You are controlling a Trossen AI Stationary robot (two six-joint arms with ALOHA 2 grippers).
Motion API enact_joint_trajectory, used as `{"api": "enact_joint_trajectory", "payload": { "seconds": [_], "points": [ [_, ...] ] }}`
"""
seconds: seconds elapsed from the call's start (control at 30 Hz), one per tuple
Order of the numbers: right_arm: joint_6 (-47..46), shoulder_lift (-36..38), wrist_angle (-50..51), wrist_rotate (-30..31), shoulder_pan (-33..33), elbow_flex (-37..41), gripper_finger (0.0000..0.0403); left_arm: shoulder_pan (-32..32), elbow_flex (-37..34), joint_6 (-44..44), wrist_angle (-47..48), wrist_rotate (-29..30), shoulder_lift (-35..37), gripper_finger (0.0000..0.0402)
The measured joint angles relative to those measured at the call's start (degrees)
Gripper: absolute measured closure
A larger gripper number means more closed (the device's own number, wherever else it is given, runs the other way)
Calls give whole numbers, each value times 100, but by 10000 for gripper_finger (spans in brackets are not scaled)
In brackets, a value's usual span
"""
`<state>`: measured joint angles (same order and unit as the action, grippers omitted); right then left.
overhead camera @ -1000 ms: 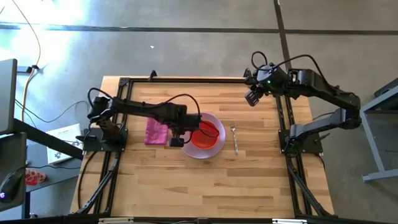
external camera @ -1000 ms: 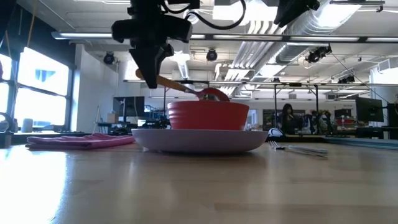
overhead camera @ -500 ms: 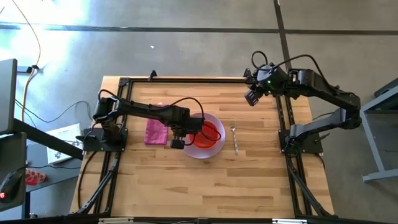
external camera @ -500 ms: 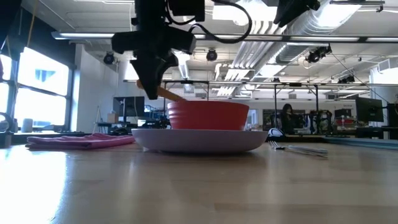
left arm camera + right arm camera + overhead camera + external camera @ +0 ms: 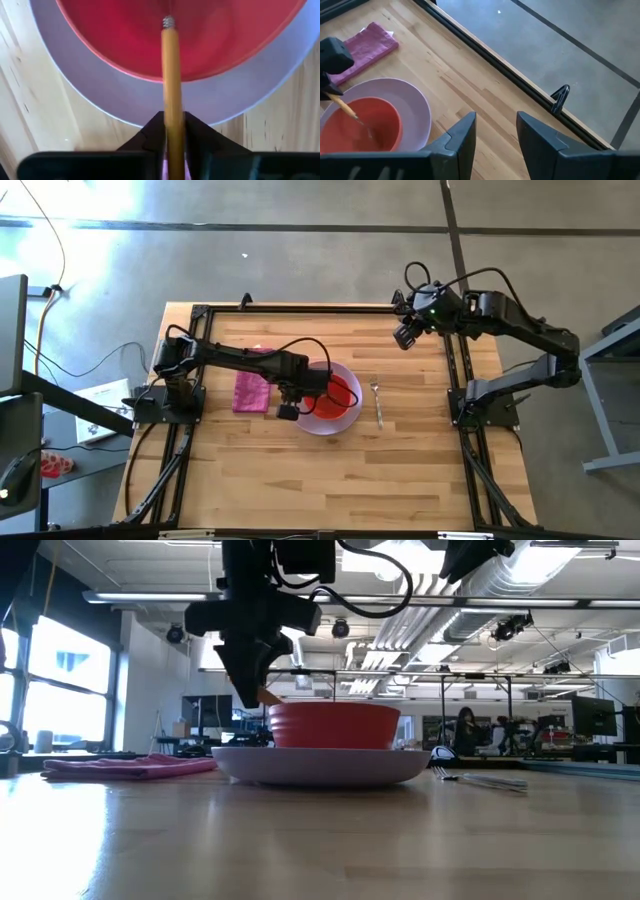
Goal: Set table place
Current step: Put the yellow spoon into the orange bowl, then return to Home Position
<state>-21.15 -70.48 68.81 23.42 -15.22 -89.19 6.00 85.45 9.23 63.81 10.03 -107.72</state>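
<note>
In the middle of the counter [image 5: 260, 470], the left end effector [image 5: 252, 690] is hovering just over the left rim of the small red bowl [image 5: 334, 726], which is sitting inside the lavender plate [image 5: 318, 766]. Over the last second it has been lowering the yellow-handled spoon [image 5: 170, 85]: the handle, earlier angled up well clear of the bowl with the spoon's head showing above the rim, is now leaning against the bowl's edge with its metal end down inside. The fingers [image 5: 200, 142] are still flanking the handle in the left wrist view, but the grip appears to be just starting to loosen, so whether it is still clamping the spoon or already letting go cannot be told. The magenta napkin [image 5: 251, 391] is lying on the counter just left of the plate, and the silver fork [image 5: 377, 404] is lying just right of it, toward the counter's right edge. The right end effector [image 5: 496, 135] is waiting with its fingers apart and empty above the counter's far right corner. Judging from this, the spoon is being delivered into the bowl, and once it is freed the place setting is looking close to complete.
</note>
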Motion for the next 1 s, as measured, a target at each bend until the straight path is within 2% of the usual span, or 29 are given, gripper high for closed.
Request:
{"api": "enact_joint_trajectory", "payload": {
  "seconds": [0.23,0.4,0.63,0.73,0.8,0.9,1.0],
  "points": [
    [0,0,-1,0,0,0,269,2,8,92,-159,5,5,288],
    [239,72,3,27,0,4,269,-1,425,212,139,145,17,239],
    [461,888,-42,103,20,4,270,0,1729,302,1347,1202,58,194],
    [426,1471,53,118,141,7,287,-69,2023,245,1691,1788,371,192],
    [319,1873,67,114,273,77,315,-86,1959,82,1765,2107,738,199],
    [314,2560,-208,-61,548,477,379,-195,1549,-394,1758,2449,1486,221],
    [448,3285,-946,-370,762,1213,391,-389,706,-882,1492,2768,2510,253]
  ]
}}
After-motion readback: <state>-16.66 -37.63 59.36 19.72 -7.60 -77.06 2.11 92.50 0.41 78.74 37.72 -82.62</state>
